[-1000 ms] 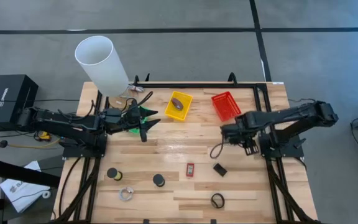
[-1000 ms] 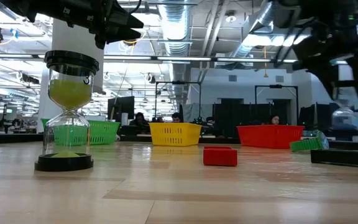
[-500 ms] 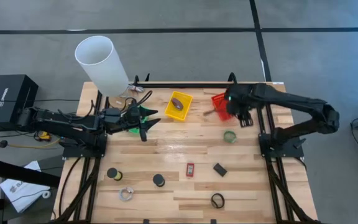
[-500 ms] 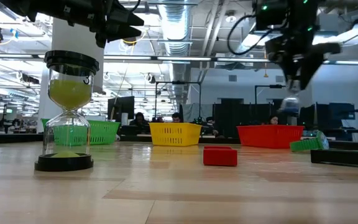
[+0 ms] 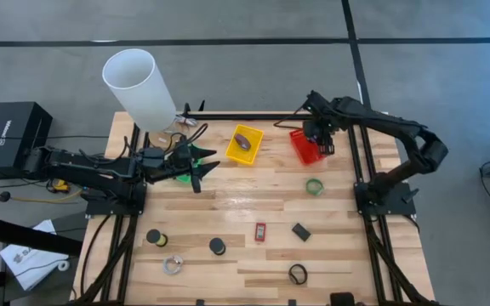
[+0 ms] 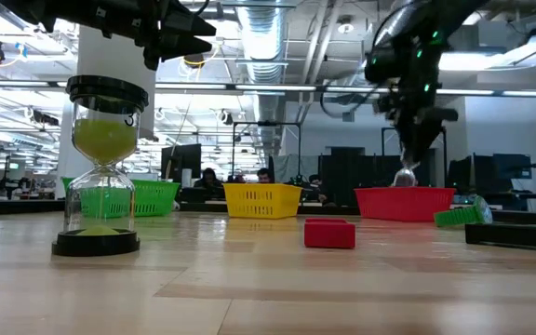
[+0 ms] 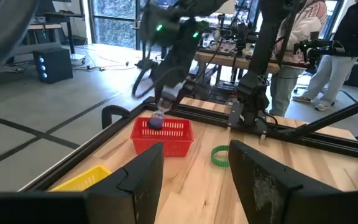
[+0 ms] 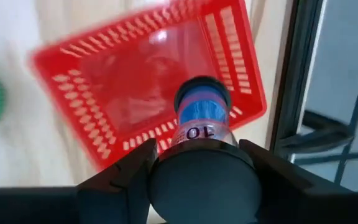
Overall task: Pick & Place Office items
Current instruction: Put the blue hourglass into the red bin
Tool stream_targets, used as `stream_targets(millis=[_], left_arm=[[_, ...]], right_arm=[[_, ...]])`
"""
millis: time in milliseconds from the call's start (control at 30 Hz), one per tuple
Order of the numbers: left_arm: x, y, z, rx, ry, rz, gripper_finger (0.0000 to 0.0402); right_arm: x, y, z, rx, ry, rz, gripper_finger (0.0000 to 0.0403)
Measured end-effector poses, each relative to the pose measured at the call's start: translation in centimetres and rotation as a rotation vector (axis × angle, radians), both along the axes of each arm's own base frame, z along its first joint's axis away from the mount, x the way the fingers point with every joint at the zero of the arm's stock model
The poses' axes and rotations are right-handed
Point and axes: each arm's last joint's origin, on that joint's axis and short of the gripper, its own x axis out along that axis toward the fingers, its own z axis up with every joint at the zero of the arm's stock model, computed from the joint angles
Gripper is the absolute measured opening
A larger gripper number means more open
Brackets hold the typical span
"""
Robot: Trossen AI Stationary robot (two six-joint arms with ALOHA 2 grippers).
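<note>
The right hand (image 5: pixel 320 140) hangs over the red basket (image 5: pixel 306 149) at the far right of the desk (image 5: pixel 228 191), its fingers pinching a small clear hourglass with blue sand (image 8: pixel 201 115), which sits above the basket's mesh floor. Just beside the basket toward the near edge, a green ring (image 5: pixel 314 186) lies flat on the wood. Further toward the near edge sit a small dark clip (image 5: pixel 301 230), a red rectangle (image 5: pixel 260 230), a black ring (image 5: pixel 297 274), two black-capped hourglasses (image 5: pixel 217 246) and a clear ring (image 5: pixel 173 265). The yellow basket (image 5: pixel 245 144) holds a dark oval item. Across the desk the left hand (image 5: pixel 201 166) hovers beside the green basket (image 5: pixel 185 161), its fingers spread with nothing between them, close to the big white cylinder (image 5: pixel 139 87). An hourglass with yellow sand (image 6: pixel 102 167) stands near the low camera.
</note>
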Motion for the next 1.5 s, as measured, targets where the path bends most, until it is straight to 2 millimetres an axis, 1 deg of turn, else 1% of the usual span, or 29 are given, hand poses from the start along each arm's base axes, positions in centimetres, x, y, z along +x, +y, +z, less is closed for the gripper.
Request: stream_targets(millis=[133, 200, 333, 433, 500, 600, 800, 900, 1200, 1500], left_arm=[[0.0, 0.0, 0.0, 0.0, -0.003, 0.0, 0.0177], [0.0, 0.0, 0.0, 0.0, -0.004, 0.0, 0.0177], [0.0, 0.0, 0.0, 0.0, -0.004, 0.0, 0.0177], [0.0, 0.0, 0.0, 0.0, -0.004, 0.0, 0.0177], [0.0, 0.0, 0.0, 0.0, -0.004, 0.0, 0.0177], [0.0, 0.0, 0.0, 0.0, -0.004, 0.0, 0.0177], [0.0, 0.0, 0.0, 0.0, -0.004, 0.0, 0.0177], [0.0, 0.0, 0.0, 0.0, -0.003, 0.0, 0.0177], [0.0, 0.0, 0.0, 0.0, -0.004, 0.0, 0.0177], [0.0, 0.0, 0.0, 0.0, -0.004, 0.0, 0.0177]], right_arm=[[0.6, -1.0, -0.6, 0.032, 0.028, -0.014, 0.0198], [0.9, -1.4, -0.9, 0.054, 0.053, -0.02, 0.0204], [1.3, -2.3, -0.8, 0.079, 0.029, -0.025, 0.0217], [1.4, -2.8, -1.5, 0.163, 0.031, -0.033, 0.0206], [1.4, -3.2, -1.7, 0.176, 0.029, -0.041, 0.0198], [1.2, -4.0, -2.5, 0.195, 0.047, -0.066, 0.0199], [0.7, -5.1, -3.3, 0.214, 0.06, -0.109, 0.0235], [0.5, -5.1, -3.0, 0.202, 0.051, -0.114, 0.0235], [0.0, -4.9, -1.8, 0.173, 0.026, -0.122, 0.0212], [-0.2, -4.5, -0.9, 0.152, 0.003, -0.126, 0.023]])
